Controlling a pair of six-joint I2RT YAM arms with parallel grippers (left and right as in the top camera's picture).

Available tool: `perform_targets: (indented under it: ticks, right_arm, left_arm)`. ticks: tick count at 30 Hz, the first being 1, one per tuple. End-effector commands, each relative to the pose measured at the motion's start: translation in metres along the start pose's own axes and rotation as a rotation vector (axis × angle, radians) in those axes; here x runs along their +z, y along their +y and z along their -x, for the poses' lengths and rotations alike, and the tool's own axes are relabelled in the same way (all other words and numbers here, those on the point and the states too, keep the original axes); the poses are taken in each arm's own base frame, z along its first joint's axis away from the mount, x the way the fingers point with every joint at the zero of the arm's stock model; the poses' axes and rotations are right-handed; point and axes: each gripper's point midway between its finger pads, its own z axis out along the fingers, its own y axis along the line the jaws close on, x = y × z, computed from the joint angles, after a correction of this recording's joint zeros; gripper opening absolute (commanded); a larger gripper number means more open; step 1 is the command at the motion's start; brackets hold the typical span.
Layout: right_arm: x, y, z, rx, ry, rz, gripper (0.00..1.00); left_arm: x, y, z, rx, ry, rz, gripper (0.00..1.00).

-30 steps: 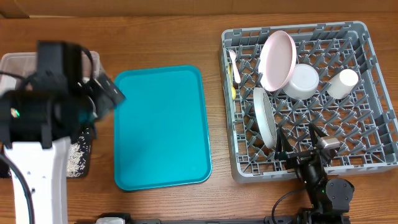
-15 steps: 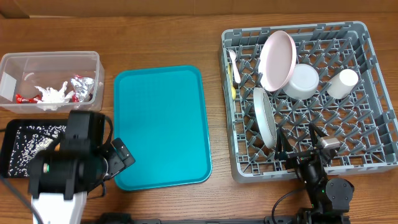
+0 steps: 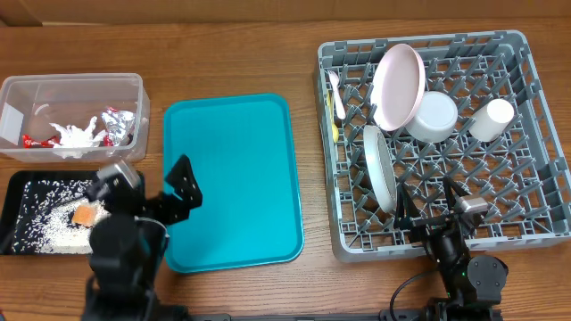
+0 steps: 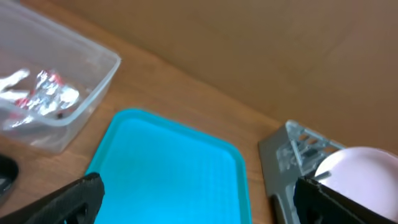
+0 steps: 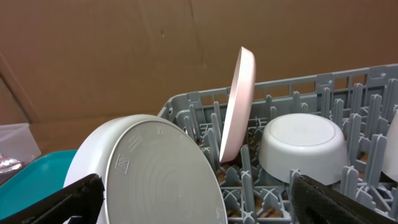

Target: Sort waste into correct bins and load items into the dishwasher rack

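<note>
Two grippers gape wide, both empty. The left gripper (image 3: pixel 150 185) hangs above the worktop (image 3: pixel 268 45) between the teal tray (image 3: pixel 236 178) and the black tray (image 3: pixel 18 192) of rice (image 3: pixel 53 229) and orange cube (image 3: pixel 85 214). Beyond it, the clear tub (image 3: pixel 71 82) holds the napkin (image 3: pixel 76 134) and foil wrappers (image 3: pixel 116 123). The right gripper (image 3: pixel 433 209) sits at the rack's (image 3: pixel 526 178) near edge, just before the grey-green plate (image 3: pixel 379 169), whose raised mark is unreadable. Farther back stand the pink plate (image 3: pixel 397 85), bowl (image 3: pixel 435 116), cup (image 3: pixel 495 119) and cutlery (image 3: pixel 336 94).

The tub (image 3: pixel 53 92) sits behind the shallow bin (image 3: pixel 18 191) at left, flat tray (image 3: pixel 234 178) in the middle, rack (image 3: pixel 504 183) at right.
</note>
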Motion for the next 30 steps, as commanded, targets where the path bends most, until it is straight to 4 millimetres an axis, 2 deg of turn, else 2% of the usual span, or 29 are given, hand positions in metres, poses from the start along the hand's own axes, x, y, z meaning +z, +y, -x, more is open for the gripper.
perform_targets:
  ticks: [1,7,14,19,22,25,30]
  right_arm:
    - [0.0,-0.003,-0.001,-0.005,-0.006,-0.01,1.0]
    - [0.0,-0.003,-0.001,-0.005,-0.006,-0.01,1.0]
    - [0.0,-0.003,-0.001,-0.005,-0.006,-0.01,1.0]
    - [0.0,-0.003,-0.001,-0.005,-0.006,-0.01,1.0]
    - [0.0,-0.003,-0.001,-0.005,-0.006,-0.01,1.0]
    - [0.0,-0.003,-0.001,-0.005,-0.006,-0.01,1.0]
    - [0.0,-0.003,-0.001,-0.005,-0.006,-0.01,1.0]
  left_arm:
    - [0.001,0.007,-0.021,0.044,-0.038,-0.051,1.0]
    - [0.004,0.021,-0.051,0.086,-0.092,-0.095,1.0]
    - [-0.001,0.026,-0.058,0.11,-0.186,-0.142,1.0]
    - [0.005,0.033,-0.07,0.14,-0.173,-0.131,1.0]
    - [0.011,0.04,-0.083,0.164,-0.144,-0.115,1.0]
    - [0.011,0.036,-0.084,0.243,-0.147,-0.136,1.0]
    - [0.011,0.037,-0.084,0.25,-0.149,-0.128,1.0]
